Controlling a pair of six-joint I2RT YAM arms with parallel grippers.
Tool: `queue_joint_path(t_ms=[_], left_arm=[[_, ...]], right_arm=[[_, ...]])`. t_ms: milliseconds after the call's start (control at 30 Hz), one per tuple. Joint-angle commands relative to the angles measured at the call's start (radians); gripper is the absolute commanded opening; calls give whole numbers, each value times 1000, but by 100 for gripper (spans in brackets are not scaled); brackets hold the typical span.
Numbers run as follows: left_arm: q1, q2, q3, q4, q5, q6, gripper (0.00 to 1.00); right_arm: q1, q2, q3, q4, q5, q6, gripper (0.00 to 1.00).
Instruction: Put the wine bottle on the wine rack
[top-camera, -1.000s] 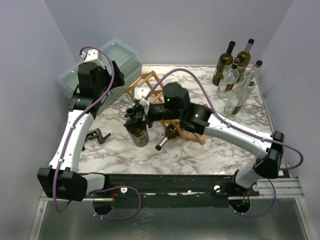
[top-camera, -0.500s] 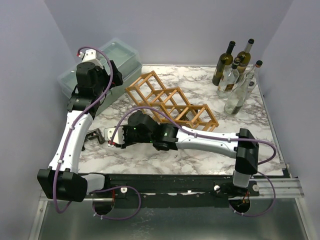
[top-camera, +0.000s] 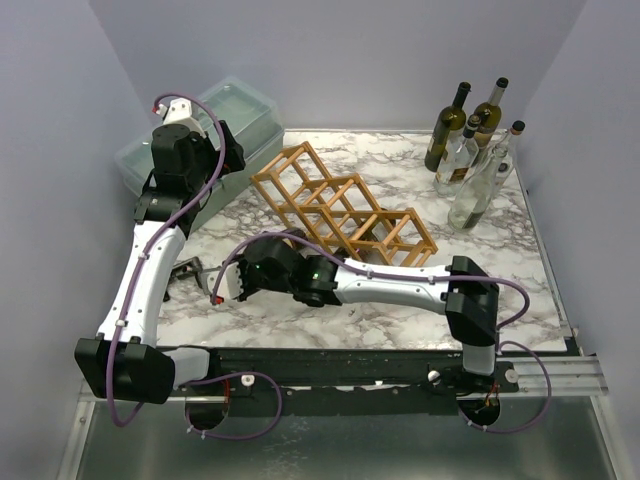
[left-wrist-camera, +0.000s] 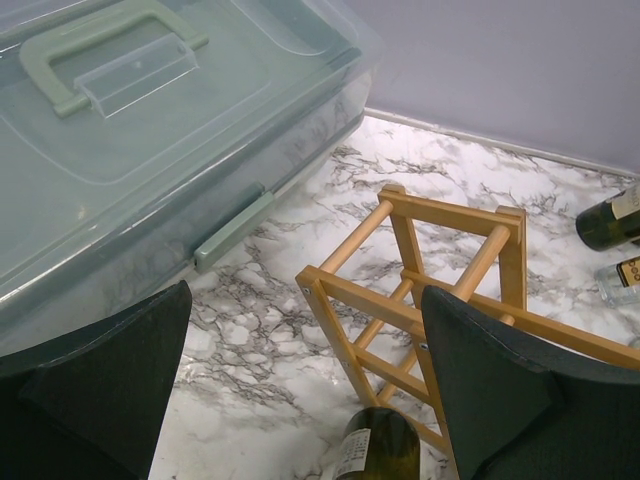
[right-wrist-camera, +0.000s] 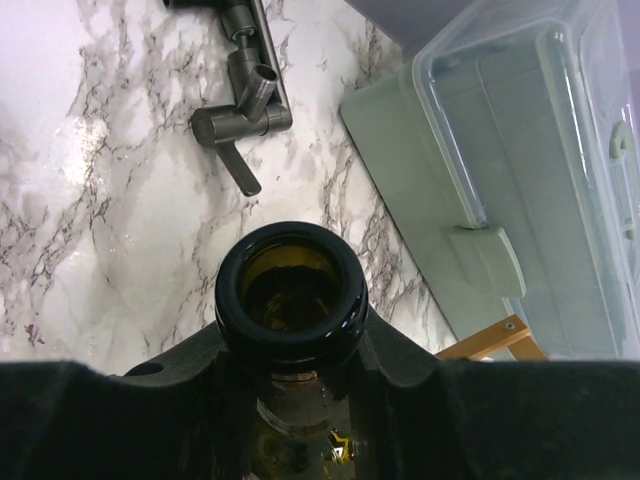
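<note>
The wine bottle (right-wrist-camera: 292, 335) is held by the neck in my right pincer (right-wrist-camera: 290, 395), both fingers pressed tight on the dark glass just under the open mouth. In the top view this is left of centre in the lower half, over the marble desk (top-camera: 400, 320) and close up to the left side of the wine rack (top-camera: 340, 205), which lies slantwise mid-frame. Beyond the mouth a grey metal fitting (right-wrist-camera: 240, 110) lies on the desk, with a clear lidded box (right-wrist-camera: 530, 150) at the right. My left pincer (left-wrist-camera: 305, 295) hangs spread, pinching nothing. At the bottom edge of its view a green bottle body (left-wrist-camera: 380, 450) shows a pale label, too small to read; I cannot tell whether it is the bottle I hold. Labels on the standing bottles (top-camera: 470, 150) upper right are unreadable too
</note>
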Motion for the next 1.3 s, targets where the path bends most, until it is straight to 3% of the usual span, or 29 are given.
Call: queue_joint_path(t_ms=[0,467,833,1267], left_arm=[[13,-24,3,3,-2,-3,99],[19,-30,4,1,-1,-3,99],[18,-36,5,1,-2,-2,99],[19,-37,6,3,13,-13,98]], right_arm=[[20,25,38,108,87,-119,0],[56,132,64,147,280,-255,1],[74,170,119,137,332,-300,0],[71,218,75,163,430,-355,1]])
